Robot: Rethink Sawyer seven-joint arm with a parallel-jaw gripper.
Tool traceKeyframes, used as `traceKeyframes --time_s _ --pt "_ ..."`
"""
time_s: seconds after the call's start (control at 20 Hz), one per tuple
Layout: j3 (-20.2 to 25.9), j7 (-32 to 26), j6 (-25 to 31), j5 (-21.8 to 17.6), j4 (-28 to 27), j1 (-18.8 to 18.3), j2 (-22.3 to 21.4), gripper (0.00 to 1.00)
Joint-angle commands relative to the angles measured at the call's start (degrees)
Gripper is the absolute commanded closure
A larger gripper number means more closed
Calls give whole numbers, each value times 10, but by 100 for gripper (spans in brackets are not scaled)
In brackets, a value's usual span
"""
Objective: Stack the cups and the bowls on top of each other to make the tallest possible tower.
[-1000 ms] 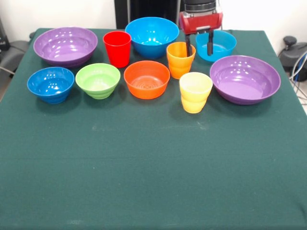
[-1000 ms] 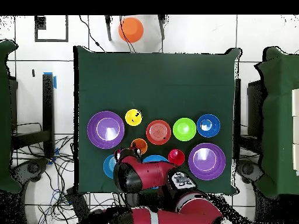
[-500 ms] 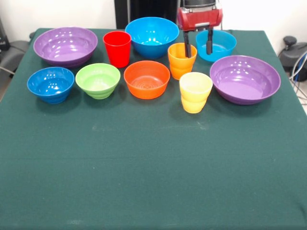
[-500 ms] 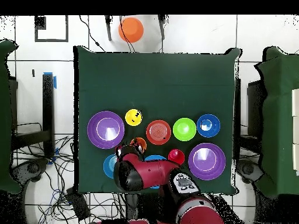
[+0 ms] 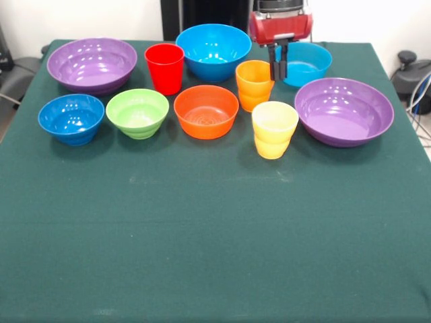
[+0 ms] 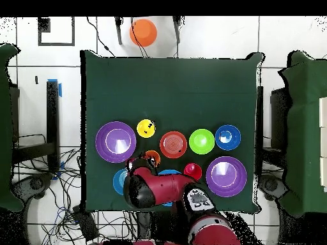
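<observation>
Red and black arm is hanging its tool (image 5: pixel 278 70) over the far right part of the green-clothed table (image 5: pixel 215 235), fingers drawn narrow, pinching the far-right rim of the glossy orange plastic tumbler with the bulging stepped base (image 5: pixel 254 85). One finger seems to be inside the rim and one outside, though the front view does not settle that fully. Orange tumbler is sitting upright on the table, not visibly lifted. Rim pinch makes sense: a tumbler wall is thin enough for narrow fingers, and the mouth stays up for nesting or stacking.

No tower yet; everything is sitting singly on the cloth. Plain tapered red plastic tumbler (image 5: pixel 164 68) is standing left of the large blue glossy bowl (image 5: pixel 213 51). Cyan plastic bowl (image 5: pixel 303 64) is lying just behind the tool. Yellow stepped tumbler (image 5: pixel 274 129) is standing just in front of the orange one, beside the right wide purple bowl (image 5: pixel 344 111). Orange ribbed bowl (image 5: pixel 206 111), green bowl (image 5: pixel 137 112), small dark blue bowl (image 5: pixel 71 118) are lining up toward the left; second wide purple bowl (image 5: pixel 92 64) is at far left.

Overhead, the arm (image 6: pixel 163 191) is covering the tumbler mostly. Judging: task is at the first pick.
</observation>
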Motion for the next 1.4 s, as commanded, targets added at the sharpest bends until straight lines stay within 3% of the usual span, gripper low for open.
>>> traceKeyframes --time_s 0.05,0.5,1.0,1.05,1.4 --pt "6 85 12 26 -59 23 37 100" --pt "12 85 17 19 -70 18 43 100" --pt "13 88 41 20 -43 18 10 100" --pt "9 86 45 21 -43 21 9 0" --pt "19 97 52 30 -29 22 -9 0"
